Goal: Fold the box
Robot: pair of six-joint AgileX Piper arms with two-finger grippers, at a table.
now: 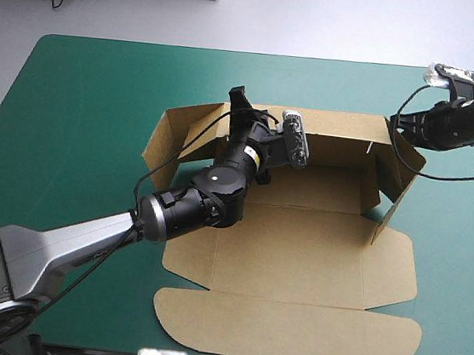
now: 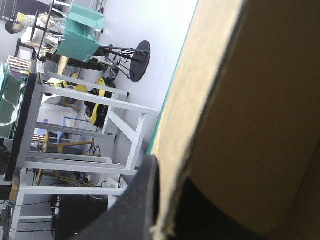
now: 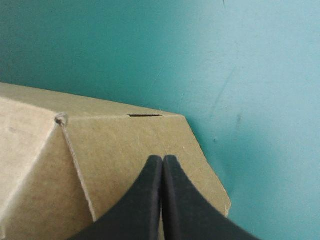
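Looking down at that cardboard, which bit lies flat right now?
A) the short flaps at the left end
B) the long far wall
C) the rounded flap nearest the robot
C: in the high view the rounded flap of the box lies flat on the teal-green cover, while the far wall and the left-end flaps stand up.

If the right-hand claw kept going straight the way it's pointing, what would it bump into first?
Most likely the box: the right gripper has its shut tips pointing at the brown flap, just short of a small slot. They may already touch the board; depth is unclear.
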